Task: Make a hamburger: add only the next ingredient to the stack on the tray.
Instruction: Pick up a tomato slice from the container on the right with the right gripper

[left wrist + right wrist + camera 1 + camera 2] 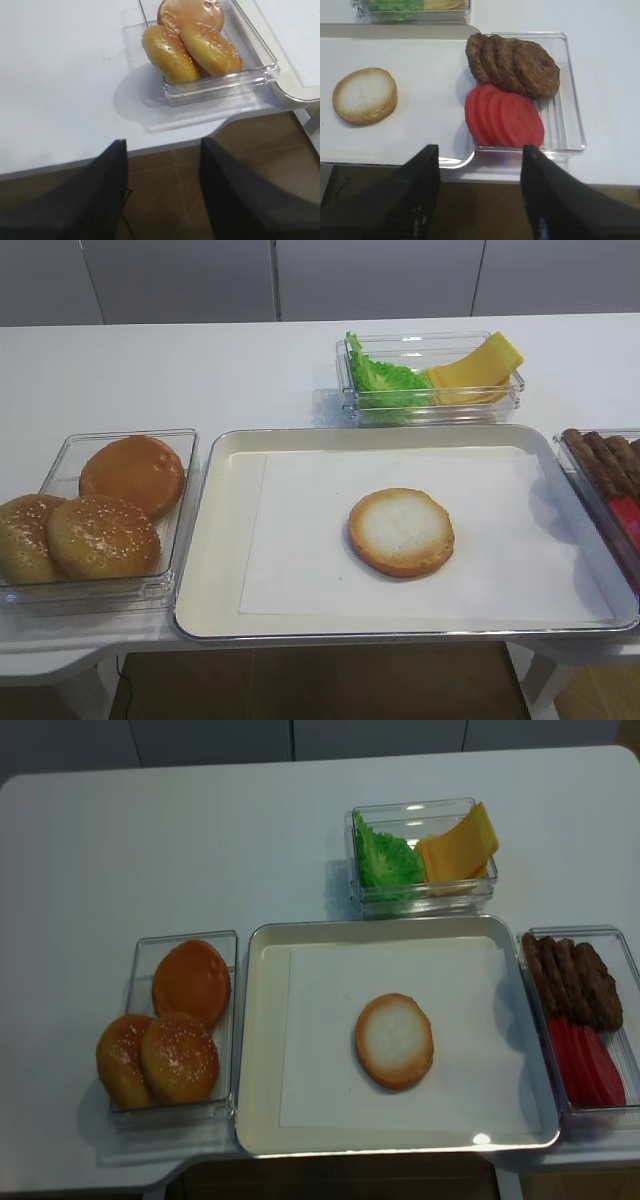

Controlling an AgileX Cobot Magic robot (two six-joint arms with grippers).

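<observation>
Nearest you in the right wrist view, your right gripper (480,192) hangs off the table's front edge with its fingers spread wide and nothing between them. Just beyond them sits the clear tub (570,100), where the red tomato slices (504,118) overlap in a fan in front of the brown patties (512,64). Come down on one brown patty alone, take it by its free edge, and lift it clear before you carry it left. Set it flat on the pale face of the bun half (365,95), which lies near the middle of the tray (410,31). Your left gripper (162,192) also stands open and empty, hanging short of the tub of domed buns (192,42). Only the realsense high view shows the tomato fan whole; the other high view cuts it off at the right border.
</observation>
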